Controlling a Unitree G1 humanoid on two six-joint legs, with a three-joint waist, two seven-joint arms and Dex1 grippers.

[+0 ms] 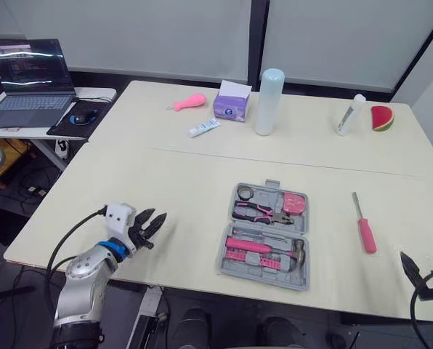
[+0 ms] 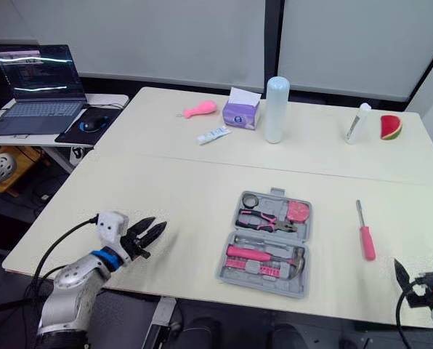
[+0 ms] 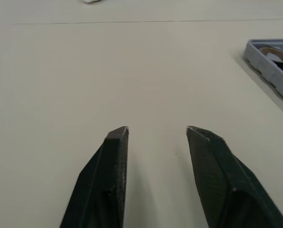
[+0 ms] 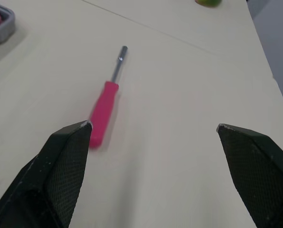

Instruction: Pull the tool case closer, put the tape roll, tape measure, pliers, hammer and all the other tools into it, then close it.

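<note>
Case sits open near the front edge of the table, with tape roll, pliers, tape measure and hammer inside. We see the screwdriver lying apart, to its right. Our left gripper hovers narrowly parted at front left; our right gripper gapes wide near the screwdriver's handle.

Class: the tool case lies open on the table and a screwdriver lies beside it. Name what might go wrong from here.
1. The screwdriver lies flat, apart from the tool case; its round handle may roll or slip as the open right tool pinches it.
2. The case sits near the front edge of the table; pulling it closer might tip it off.
3. Both halves hold items, which may spill on closing.
</note>
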